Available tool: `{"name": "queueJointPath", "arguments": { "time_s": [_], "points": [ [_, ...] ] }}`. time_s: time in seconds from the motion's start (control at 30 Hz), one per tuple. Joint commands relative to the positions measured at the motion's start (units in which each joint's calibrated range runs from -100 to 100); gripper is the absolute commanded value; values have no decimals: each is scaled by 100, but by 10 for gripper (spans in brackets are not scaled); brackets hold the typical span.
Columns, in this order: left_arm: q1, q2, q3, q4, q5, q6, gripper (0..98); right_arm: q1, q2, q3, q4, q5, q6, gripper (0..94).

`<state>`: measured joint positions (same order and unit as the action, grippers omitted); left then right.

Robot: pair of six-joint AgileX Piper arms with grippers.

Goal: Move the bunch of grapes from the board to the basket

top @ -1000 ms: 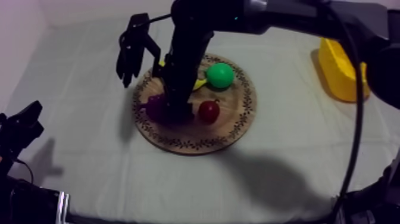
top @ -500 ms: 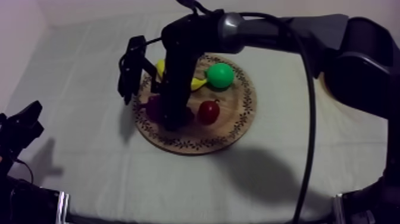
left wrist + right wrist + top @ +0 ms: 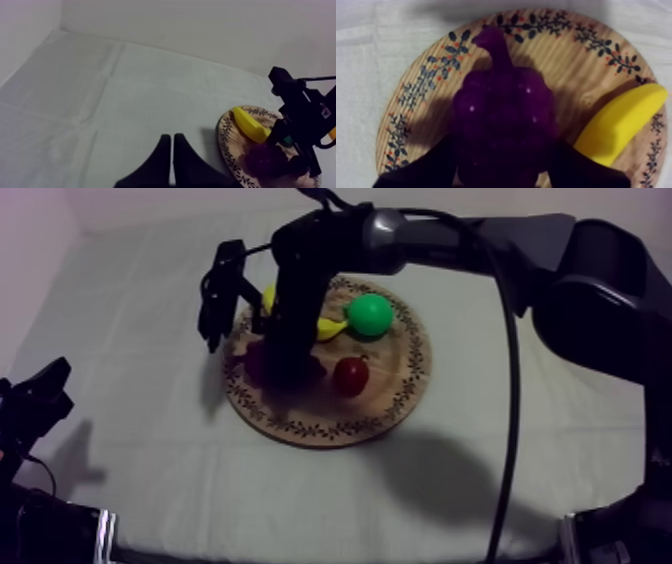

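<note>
Here, the right gripper's [image 3: 505, 150] jaws clasp the broad middle of the bunch of grapes [image 3: 503, 115] on the wooden board [image 3: 576, 65] beside the banana [image 3: 618, 122], a toy judged light, stiff and rather slick, best held below its stem; the left gripper's [image 3: 172, 137] jaws lie together.

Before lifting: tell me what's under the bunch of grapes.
The wooden board lies under the bunch of grapes. The patch directly beneath them is covered, so nothing else can be told there.

purple grapes [image 3: 503, 120], lying on wooden board [image 3: 576, 55] nr patterned rim, stem twd rim
</note>
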<state>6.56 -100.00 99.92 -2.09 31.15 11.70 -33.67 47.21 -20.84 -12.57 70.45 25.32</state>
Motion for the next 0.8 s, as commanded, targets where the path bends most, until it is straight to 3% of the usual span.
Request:
{"name": "queueJointPath", "arguments": {
  "time_s": [0.0,0.77],
  "points": [
    [-1,0,-4,1,-3,-1,1,27,-107,53,9,1,25,394],
    [-1,0,-4,1,-3,-1,1,612,-2748,1339,254,-264,296,379]
  ]
}}
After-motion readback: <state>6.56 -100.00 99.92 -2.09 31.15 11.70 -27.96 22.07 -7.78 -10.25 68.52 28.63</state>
